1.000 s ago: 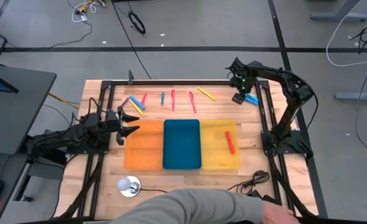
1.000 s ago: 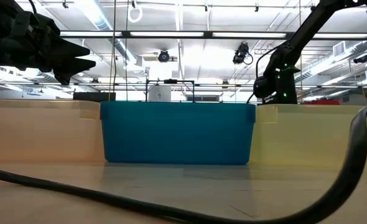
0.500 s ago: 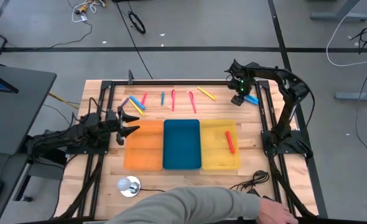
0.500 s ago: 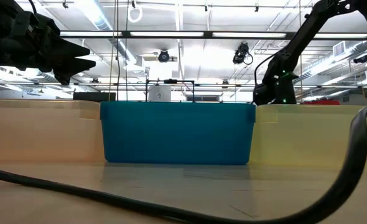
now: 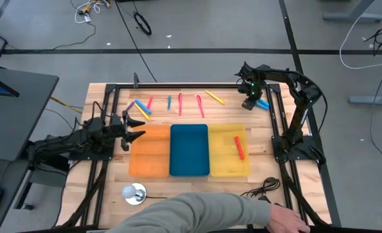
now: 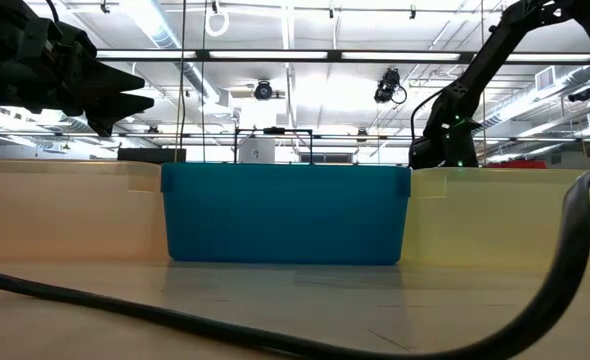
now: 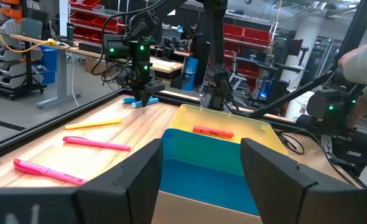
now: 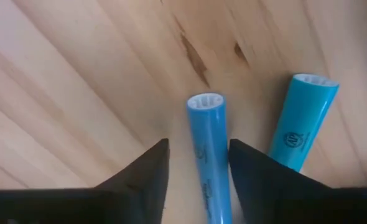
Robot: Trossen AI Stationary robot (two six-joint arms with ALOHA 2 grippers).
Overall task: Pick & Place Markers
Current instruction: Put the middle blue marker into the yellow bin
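Right tool [image 8: 196,180] lowered, straddling blue marker [image 8: 209,155]; wood table [image 5: 178,181].

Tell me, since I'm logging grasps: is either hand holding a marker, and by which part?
The right hand straddles a blue marker near one end; a firm grip cannot be told. The left hand holds nothing.

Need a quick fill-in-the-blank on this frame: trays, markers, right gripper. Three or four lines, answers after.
1. The red marker lies inside the ____ tray.
2. The tray between the orange tray and that one is ____.
3. The right gripper has its fingers on either side of a ____ marker on the table.
4. The left gripper hovers beside the ____ tray.

Missing words: yellow; blue; blue; orange
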